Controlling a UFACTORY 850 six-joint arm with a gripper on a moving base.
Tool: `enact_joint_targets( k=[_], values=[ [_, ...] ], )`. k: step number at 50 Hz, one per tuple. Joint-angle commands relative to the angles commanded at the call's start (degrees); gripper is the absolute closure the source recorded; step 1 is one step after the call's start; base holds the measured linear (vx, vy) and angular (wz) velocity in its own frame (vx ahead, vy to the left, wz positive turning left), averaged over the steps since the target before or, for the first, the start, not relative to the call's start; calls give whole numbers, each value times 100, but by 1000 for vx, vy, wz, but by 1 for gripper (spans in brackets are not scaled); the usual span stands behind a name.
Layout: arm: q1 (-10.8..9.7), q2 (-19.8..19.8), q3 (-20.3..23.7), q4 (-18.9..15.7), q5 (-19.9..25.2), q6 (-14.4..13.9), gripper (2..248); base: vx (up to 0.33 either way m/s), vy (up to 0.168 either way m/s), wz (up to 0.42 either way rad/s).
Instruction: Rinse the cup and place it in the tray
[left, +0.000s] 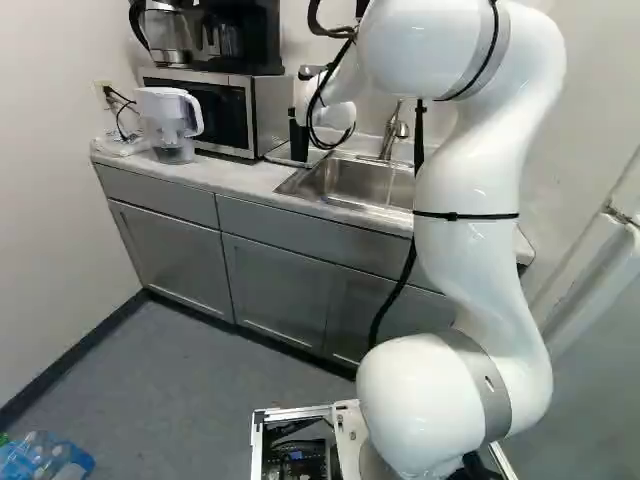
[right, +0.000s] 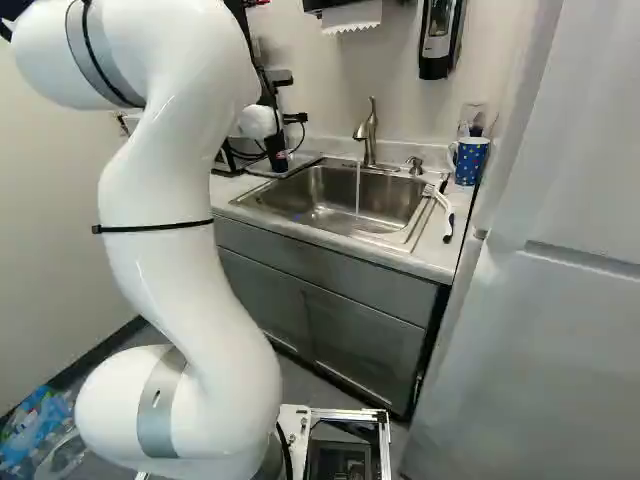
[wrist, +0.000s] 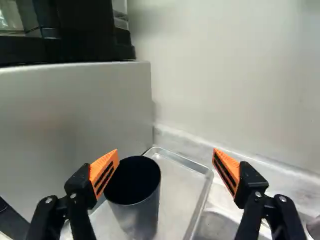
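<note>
The dark, cylindrical, open-topped cup (wrist: 140, 215) stands upright in the shallow silvery metal tray (wrist: 179, 182); the jaws are spread wide, gripping nothing. Placing looks done, rinsing probably too, though unproven. Clearing the arm likely remains; water (right: 358, 190) runs from the curved metal faucet (right: 369, 132).

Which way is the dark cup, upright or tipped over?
Upright: the cup stands on the metal tray, its round open mouth facing up.

White arm (right: 165, 190) bent, claw (right: 295, 118) spread (generously)
</note>
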Motion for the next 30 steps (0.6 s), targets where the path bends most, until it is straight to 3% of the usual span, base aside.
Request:
enact_joint_targets(
  k=[30],
  values=[
    [-291,194,-124,0,-372,0,3,0,0,0]
  ],
)
